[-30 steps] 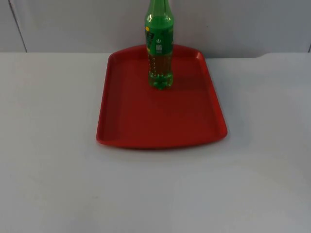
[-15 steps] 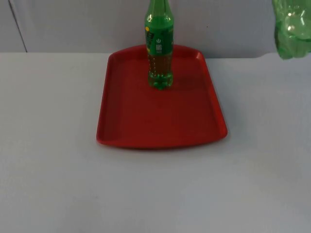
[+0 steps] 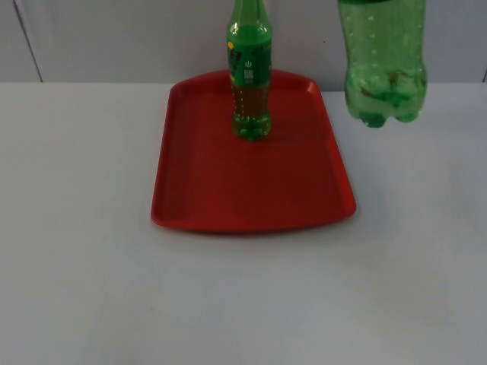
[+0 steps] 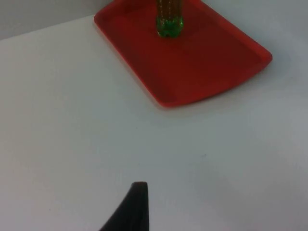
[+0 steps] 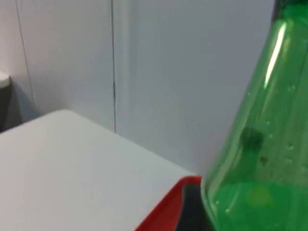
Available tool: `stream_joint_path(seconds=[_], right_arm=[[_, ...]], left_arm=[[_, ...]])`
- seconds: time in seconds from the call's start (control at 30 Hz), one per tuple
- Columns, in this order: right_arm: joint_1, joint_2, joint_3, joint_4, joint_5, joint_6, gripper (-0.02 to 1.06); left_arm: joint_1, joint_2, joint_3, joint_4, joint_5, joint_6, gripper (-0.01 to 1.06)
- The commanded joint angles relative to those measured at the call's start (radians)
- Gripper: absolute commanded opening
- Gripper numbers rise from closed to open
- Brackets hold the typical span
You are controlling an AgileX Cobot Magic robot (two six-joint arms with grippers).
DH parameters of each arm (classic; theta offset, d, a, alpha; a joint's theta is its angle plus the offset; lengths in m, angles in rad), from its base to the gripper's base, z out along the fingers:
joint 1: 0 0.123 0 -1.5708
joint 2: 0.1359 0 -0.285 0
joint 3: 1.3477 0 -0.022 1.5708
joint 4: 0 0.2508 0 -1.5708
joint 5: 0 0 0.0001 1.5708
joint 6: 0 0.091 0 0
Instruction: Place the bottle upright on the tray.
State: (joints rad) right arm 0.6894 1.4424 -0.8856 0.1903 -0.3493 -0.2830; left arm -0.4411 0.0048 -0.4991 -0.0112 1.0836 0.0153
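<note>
I see the red tray (image 3: 251, 179) lying flat on the white worktop (image 3: 84, 228), its far edge close to the grey partition wall (image 3: 114, 38). A small green bottle (image 3: 249, 72) with a label stands upright on the tray, near its far edge and about midway across it.

A second, larger green bottle (image 3: 382, 61) hangs in the air beyond the tray's right far corner, base downward and roughly upright, clear of the tray and of the worktop. Its top runs out of the top view, so the right tool that carries it is out of sight there. From the right wrist I look past the large bottle's shoulder (image 5: 260, 159) with the tray's rim (image 5: 166, 204) just behind it; the right tool is closed on the bottle.

From the left wrist, one black fingertip of the left tool (image 4: 132, 209) sits above bare worktop, well short of the tray's near edge (image 4: 192, 96). I cannot tell its state; that arm waits.
</note>
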Motion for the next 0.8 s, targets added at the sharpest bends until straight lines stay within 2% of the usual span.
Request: stream_joint_path(seconds=[0.0,0.1,0.13,0.23,0.3,0.33,0.47,0.5,0.6,0.77], right_arm=[[0.017,0.022,0.025,-0.009,-0.149,-0.005,0.00],[0.021,0.073,0.056,-0.007,-0.305,0.003,0.00],[0.021,0.073,0.056,-0.007,-0.305,0.003,0.00],[0.021,0.145,0.057,-0.007,-0.427,0.006,0.00],[0.021,0.197,0.057,-0.050,-0.507,0.036,0.00],[0.021,0.197,0.057,-0.050,-0.507,0.036,0.00],[0.021,0.334,0.046,-0.135,-0.713,0.124,0.00],[0.021,0.334,0.046,-0.135,-0.713,0.124,0.00],[0.021,0.423,0.015,-0.135,-0.799,0.144,0.00],[0.021,0.523,-0.068,-0.135,-0.820,0.141,0.00]], left_arm=[[-0.007,-0.005,0.004,0.004,-0.009,-0.008,1.05],[-0.007,-0.005,0.004,0.004,-0.009,-0.008,1.05],[-0.007,-0.005,0.004,0.004,-0.009,-0.008,1.05],[-0.007,-0.005,0.004,0.004,-0.009,-0.008,1.05],[-0.007,-0.005,0.004,0.004,-0.009,-0.008,1.05],[-0.007,-0.005,0.004,0.004,-0.009,-0.008,1.05],[-0.007,-0.005,0.004,0.004,-0.009,-0.008,1.05],[-0.007,-0.005,0.004,0.004,-0.009,-0.008,1.05],[-0.007,-0.005,0.004,0.004,-0.009,-0.008,1.05],[-0.007,-0.005,0.004,0.004,-0.009,-0.008,1.05]])
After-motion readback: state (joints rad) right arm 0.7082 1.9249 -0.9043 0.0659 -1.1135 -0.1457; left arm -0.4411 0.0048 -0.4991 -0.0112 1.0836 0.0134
